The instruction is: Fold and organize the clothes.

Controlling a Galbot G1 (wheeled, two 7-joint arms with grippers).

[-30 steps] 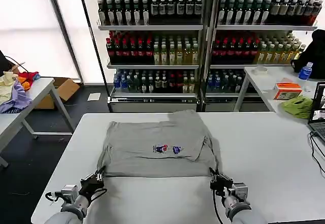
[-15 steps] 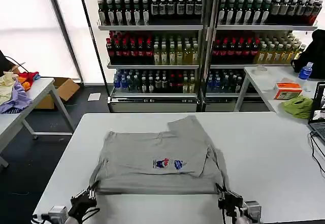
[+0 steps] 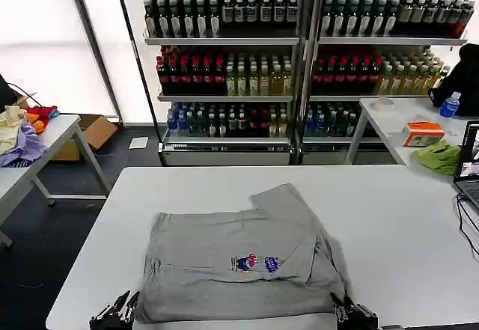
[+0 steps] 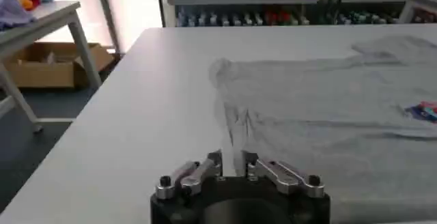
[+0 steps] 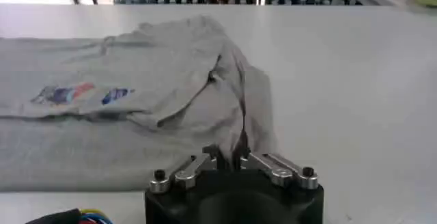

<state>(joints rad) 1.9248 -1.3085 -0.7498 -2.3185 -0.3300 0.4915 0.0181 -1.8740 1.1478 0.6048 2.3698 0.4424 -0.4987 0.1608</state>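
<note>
1. The left gripper (image 3: 120,316) is seen at the near left edge of the worktop (image 3: 389,225), its fingers (image 4: 210,166) drawn close together on the near left corner of the T-shirt (image 3: 239,259); in the left wrist view a thin pinch of grey cloth is seen rising between them.
2. The right gripper (image 3: 352,315) is seen at the near right edge, closed on the near right corner of the T-shirt; in the right wrist view a bunched ridge of cloth is seen running down into the narrow gap between its fingers (image 5: 205,160).
3. The T-shirt is laid partly folded on the near half of the worktop, its near hem held along the front edge between the two grippers. Its long axis is set roughly across the worktop, left to right.
4. A small coloured print (image 3: 256,263) is shown face up near the middle of the T-shirt, just right of centre.
5. A folded flap is laid over the right part, with one corner pointing away from the robot toward the far right.
6. A side table (image 3: 45,139) with coloured garments is seen to the far left, and another (image 3: 389,120) with a green cloth (image 3: 440,156) to the far right.
7. Shelves (image 3: 299,42) of bottles are ranged behind the worktop.
</note>
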